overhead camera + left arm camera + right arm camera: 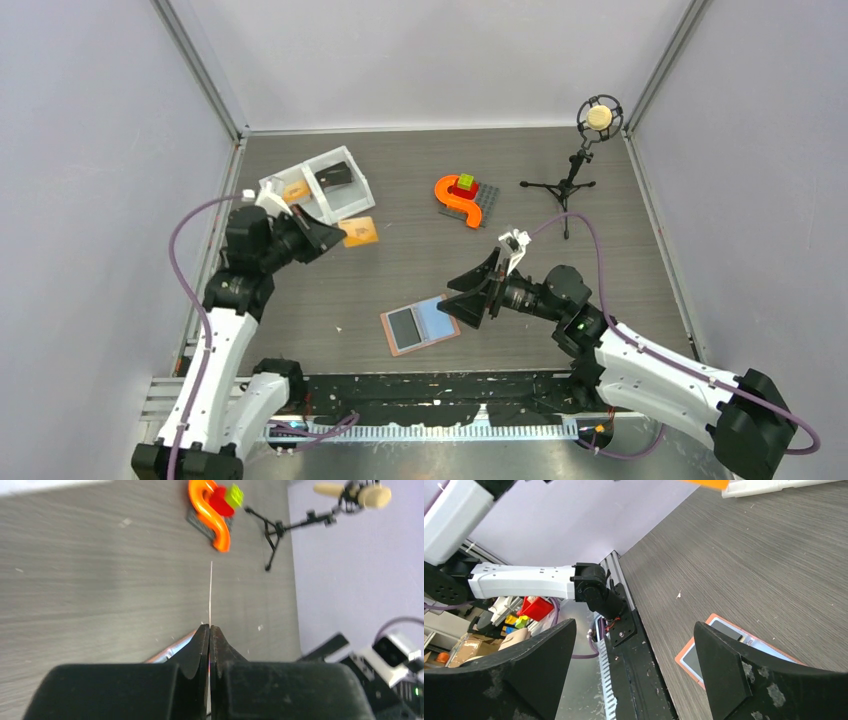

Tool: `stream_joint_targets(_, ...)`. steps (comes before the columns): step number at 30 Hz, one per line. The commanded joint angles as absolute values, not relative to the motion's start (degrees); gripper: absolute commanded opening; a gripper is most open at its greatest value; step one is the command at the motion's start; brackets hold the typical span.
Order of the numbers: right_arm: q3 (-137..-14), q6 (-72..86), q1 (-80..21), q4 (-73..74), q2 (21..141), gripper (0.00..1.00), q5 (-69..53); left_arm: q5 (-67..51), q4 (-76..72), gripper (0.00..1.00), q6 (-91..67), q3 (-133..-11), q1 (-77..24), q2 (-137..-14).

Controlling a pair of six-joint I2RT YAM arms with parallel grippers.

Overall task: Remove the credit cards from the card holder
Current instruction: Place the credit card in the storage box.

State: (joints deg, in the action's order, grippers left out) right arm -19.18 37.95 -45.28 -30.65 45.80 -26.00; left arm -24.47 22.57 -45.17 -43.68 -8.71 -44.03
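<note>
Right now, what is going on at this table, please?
The left end effector is shut on an orange card, held beside the white tray. The right end effector is open, close to the card holder, which lies spread open on the table with a dark card in one pocket.

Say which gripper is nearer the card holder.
Right. The right gripper hangs open just right of the card holder; the left gripper, shut on an orange card, is up by the white tray.
</note>
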Motion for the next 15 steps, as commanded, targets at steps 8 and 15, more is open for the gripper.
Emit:
stream_joint_targets(8, -20.11, 34.8, -45.44, -29.76, 44.84, 0.95, -25.95, -20.78, 30.04, 0.0, -34.24, -61.81, 10.72, -62.32)
stream_joint_targets(15, -22.99, 32.82, -45.44, -27.13, 45.97, 0.95, -26.86, -14.08, 29.26, 0.0, -31.88, -70.81, 15.13, -77.77)
